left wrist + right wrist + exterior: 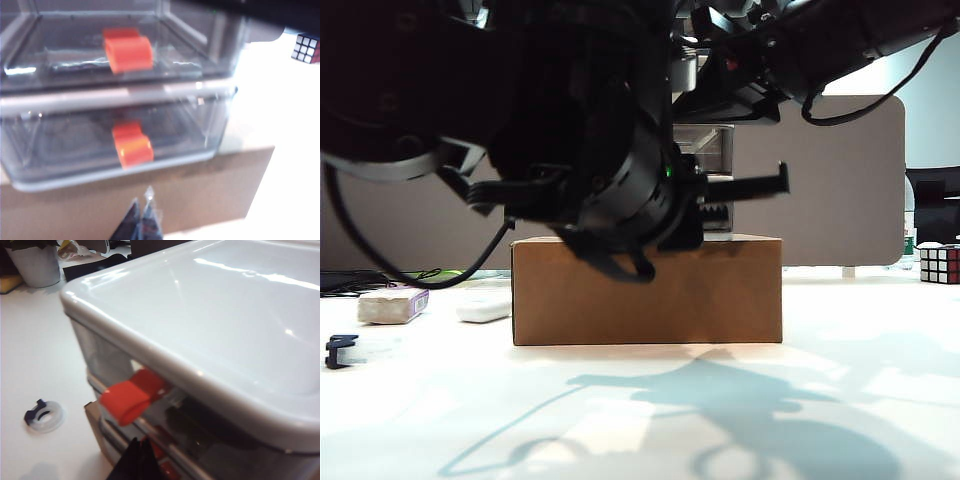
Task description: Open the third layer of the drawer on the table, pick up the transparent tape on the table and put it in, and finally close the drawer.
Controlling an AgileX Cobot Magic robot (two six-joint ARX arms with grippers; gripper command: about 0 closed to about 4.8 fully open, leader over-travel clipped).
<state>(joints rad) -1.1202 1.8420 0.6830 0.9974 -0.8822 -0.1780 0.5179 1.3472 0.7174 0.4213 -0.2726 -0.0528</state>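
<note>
We see the third layer (120,145) unopened and the transparent tape (45,416) on the table (30,340); left hand (141,220) is nearly shut, right hand (137,460) is shut and empty.

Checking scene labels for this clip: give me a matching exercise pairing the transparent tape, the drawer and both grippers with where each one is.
Things:
1. transparent tape
2. drawer
3. left gripper
4. right gripper

Places:
a. nearly shut, facing the two lower drawer fronts
b. standing on the brown cardboard box
c. lying on the white table, apart from the box
d. near the drawer's top red-orange handle

Pairs: 1-c, 2-b, 3-a, 4-d.
</note>
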